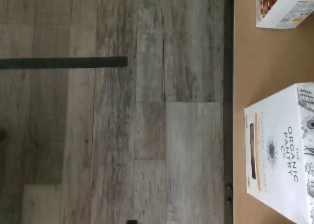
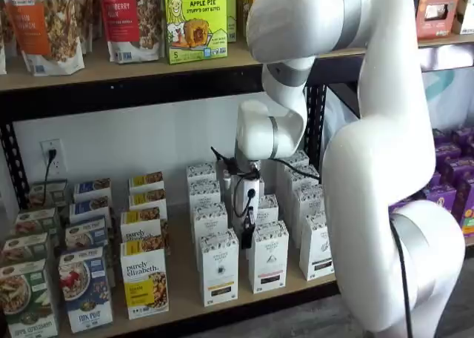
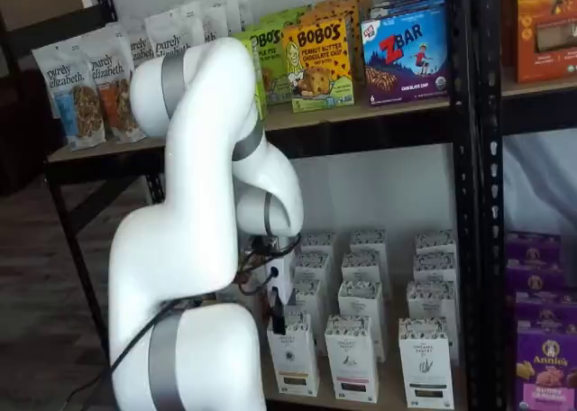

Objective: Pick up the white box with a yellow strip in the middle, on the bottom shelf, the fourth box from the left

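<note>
Arm: a white robot arm point(image 2: 385, 153) fills the right of a shelf view, bending down toward the bottom shelf point(image 2: 185, 282).
Pincer: white body with black fingers point(image 2: 247, 230), hanging at picture centre over the rows of white cartons; also seen at lower centre in a shelf view point(image 3: 278, 319). Its fingers show side-on only, so no gap can be seen; spread wide, with nothing visibly held.
White box: the white box point(image 2: 219, 267) with a thin yellow strip stands upright at the front of its row, lower centre of the picture, just left of the fingers. In the wrist view a white carton with an orange-yellow strip point(image 1: 282, 153) rests on the tan board.
Neighbours: a "purely elizabeth" box point(image 2: 144, 279) stands to its left, another white carton point(image 2: 268, 256) to its right.
Floor: grey wood planks point(image 1: 113, 135) show in the wrist view beside the shelf edge.
</note>
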Available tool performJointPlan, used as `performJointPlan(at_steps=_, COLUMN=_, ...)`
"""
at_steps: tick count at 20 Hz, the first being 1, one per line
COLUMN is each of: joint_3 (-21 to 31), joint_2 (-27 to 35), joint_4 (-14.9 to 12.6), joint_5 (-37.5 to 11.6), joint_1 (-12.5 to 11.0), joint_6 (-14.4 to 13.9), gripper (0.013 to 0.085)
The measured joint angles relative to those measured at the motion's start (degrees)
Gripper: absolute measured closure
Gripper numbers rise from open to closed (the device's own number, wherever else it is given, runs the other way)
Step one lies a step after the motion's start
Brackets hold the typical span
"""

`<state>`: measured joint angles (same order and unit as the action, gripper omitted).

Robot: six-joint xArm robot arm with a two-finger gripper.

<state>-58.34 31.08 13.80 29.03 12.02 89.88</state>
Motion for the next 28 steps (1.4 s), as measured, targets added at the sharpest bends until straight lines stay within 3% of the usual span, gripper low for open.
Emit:
performJointPlan(at_steps=3, joint_3=-2.3, joint_2=0.7, joint_4=2.7, joint_5=4.7, joint_1=-1.5, joint_6=3.6, gripper=0.0130)
performJointPlan(at_steps=6, joint_3=-3.2, joint_2=1.2, joint_4=2.7, joint_5=5.8, joint_1=-2.6, joint_6=4.6, gripper=0.0130)
performJointPlan(at_steps=10, joint_3=-3.1, joint_2=1.6, joint_4=3.6, joint_5=3.7, joint_1=-3.0, joint_6=5.9, gripper=0.0130)
performJointPlan(at_steps=13, joint_3=-3.0, joint_2=2.3, joint_4=6.3, joint_5=1.2, joint_1=-2.6, joint_6=8.1, gripper=0.0130)
performJointPlan(at_steps=20, joint_3=-5.2, joint_2=5.2, joint_4=8.5, joint_5=-1.5, joint_1=-1.6, joint_6=9.2, gripper=0.0130)
performJointPlan(at_steps=28, joint_3=-8.1, joint_2=8.3, joint_4=9.1, joint_5=-2.1, joint_1=-1.3, joint_6=9.5, gripper=0.0130)
